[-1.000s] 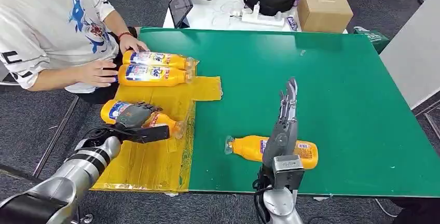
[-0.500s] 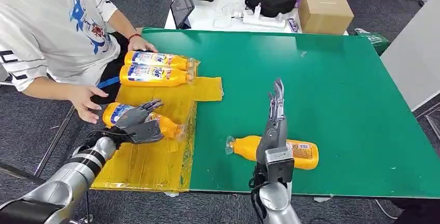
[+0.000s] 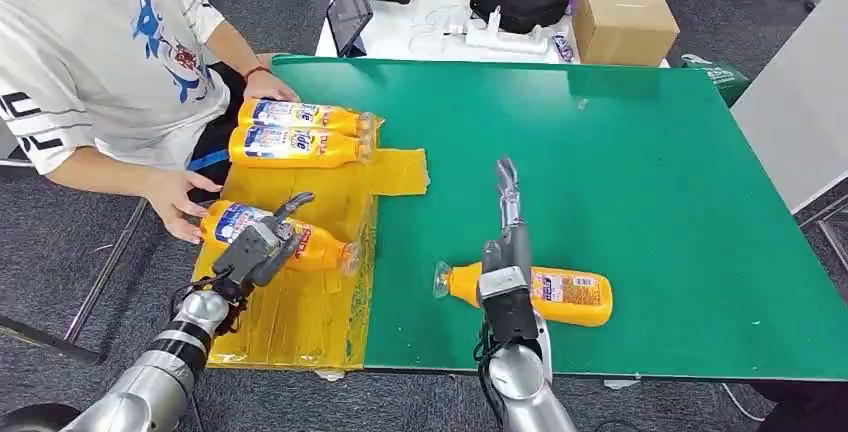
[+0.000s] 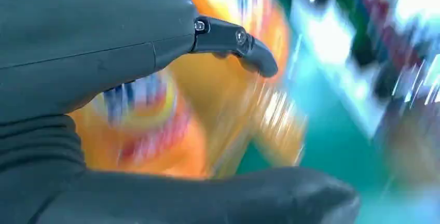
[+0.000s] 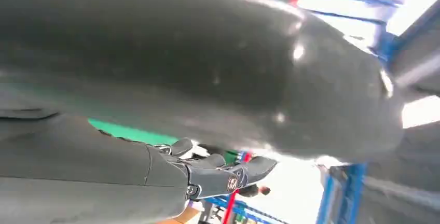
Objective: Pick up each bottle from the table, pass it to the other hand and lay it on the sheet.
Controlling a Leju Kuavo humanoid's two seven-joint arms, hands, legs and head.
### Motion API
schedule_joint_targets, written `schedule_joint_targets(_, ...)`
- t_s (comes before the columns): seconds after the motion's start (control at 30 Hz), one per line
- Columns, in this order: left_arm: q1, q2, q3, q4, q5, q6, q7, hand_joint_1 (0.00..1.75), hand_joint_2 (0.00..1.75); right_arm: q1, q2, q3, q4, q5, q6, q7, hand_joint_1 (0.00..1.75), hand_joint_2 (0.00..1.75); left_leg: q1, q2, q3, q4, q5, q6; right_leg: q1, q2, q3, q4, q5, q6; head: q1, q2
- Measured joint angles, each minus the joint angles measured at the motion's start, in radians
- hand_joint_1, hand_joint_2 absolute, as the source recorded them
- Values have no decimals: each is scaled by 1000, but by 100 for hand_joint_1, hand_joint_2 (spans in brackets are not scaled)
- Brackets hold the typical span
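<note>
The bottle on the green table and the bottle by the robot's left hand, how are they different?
The bottle on the green table lies on bare green, cap pointing left; the bottle by the left robot hand lies on the yellow sheet, cap pointing right. Both are orange, labelled and lying flat.

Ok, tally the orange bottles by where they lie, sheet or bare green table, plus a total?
Orange plastic bottles on the yellow sheet: 3
Orange plastic bottles on the bare green table: 1
Total: 4
</note>
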Motion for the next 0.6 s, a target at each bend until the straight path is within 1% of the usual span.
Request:
schedule_joint_targets(0.07, 40, -33, 49, -103, 40, 215, -19, 0, 175, -3, -14, 4, 17, 108, 16, 72, 0, 175, 0, 1, -1, 0, 0, 0, 0, 0, -1, 0, 0, 0, 0, 0)
schedule_joint_targets(0.1, 65, -49, 57, -186, 47, 357, -31, 0, 175, -6, -27, 8, 30, 170, 23, 118, 0, 175, 0, 0, -3, 0, 0, 0, 0, 0, -2, 0, 0, 0, 0, 0)
schedule_joint_targets(0.13, 80, -61, 57, -244, 52, 444, -37, 0, 175, -7, -38, 8, 40, 205, 27, 145, 0, 175, 0, -1, -4, 0, 0, 0, 0, 0, -2, 0, 0, 0, 0, 0)
schedule_joint_targets(0.2, 113, -71, 59, -356, 44, 573, -40, 0, 175, -11, -63, 9, 55, 270, 55, 203, 0, 175, 0, -2, -4, 0, 0, 0, 0, -1, -3, 0, 0, 0, 0, 0)
schedule_joint_targets(0.27, 165, -89, 59, -481, 49, 652, -42, 0, 175, -11, -103, 10, 59, 348, 98, 295, 0, 175, -1, -1, -5, 0, 0, 0, -1, 0, -4, 0, 0, 0, 0, 0)
schedule_joint_targets(0.33, 216, -110, 59, -581, 85, 613, -20, 0, 175, 0, -164, 7, 50, 410, 146, 384, 0, 175, -2, -2, -6, 0, 0, 0, -2, -1, -4, -2, -1, 1, 0, 0)
schedule_joint_targets(0.4, 271, -124, 60, -634, 121, 534, 7, 0, 175, 30, -227, -9, 16, 452, 198, 447, 0, 175, -2, -3, -8, 0, -1, 0, -3, -2, -5, -2, -1, 1, 0, 0)
schedule_joint_targets(0.47, 309, -137, 63, -646, 125, 479, 8, 0, 175, 55, -289, -27, -20, 476, 250, 485, 0, 175, -3, -2, -9, 0, -1, 1, -3, -2, -7, -2, 0, 1, 0, 0)
schedule_joint_targets(0.6, 350, -161, 73, -643, 105, 429, 4, 0, 175, 78, -390, -56, -81, 492, 318, 526, 0, 175, -3, -2, -9, 0, -1, 1, -3, -2, -7, -2, 0, 1, 0, 0)
